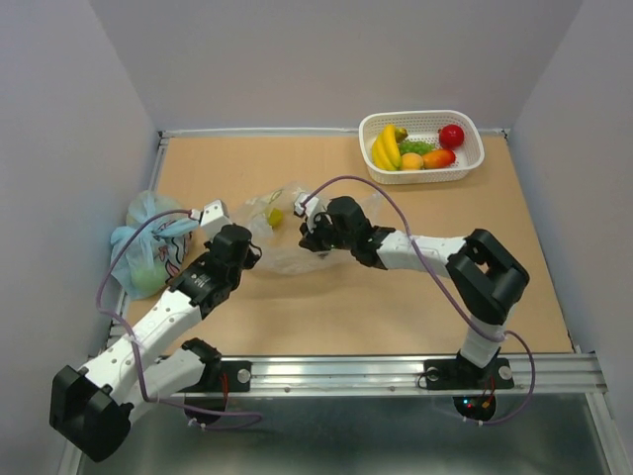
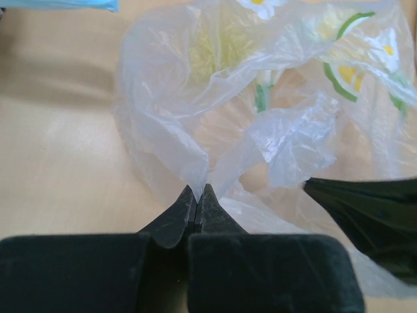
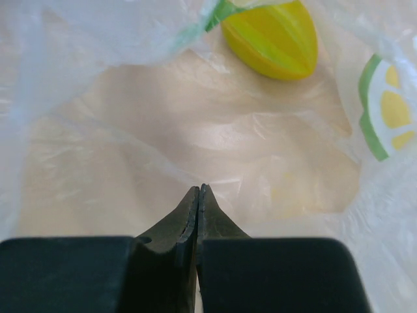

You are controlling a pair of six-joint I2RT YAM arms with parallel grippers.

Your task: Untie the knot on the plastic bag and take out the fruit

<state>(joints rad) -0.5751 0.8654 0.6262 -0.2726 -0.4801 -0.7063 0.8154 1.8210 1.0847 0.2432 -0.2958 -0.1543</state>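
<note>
Endgame: holding plastic bag open on tabletop, clamping film in left gripper jaws and, seemingly, closed right gripper jaws; leaving one yellow-green piece inside, other fruit sitting in basket.

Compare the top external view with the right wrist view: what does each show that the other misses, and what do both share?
Only the top external view shows the white basket holding bananas and a red apple, and the light-blue bag at the table's left edge. Only the right wrist view shows the lemon-slice print on the film and the right fingers pressed shut tip to tip. Both show the plastic bag and the yellow-green piece lying inside it.
</note>
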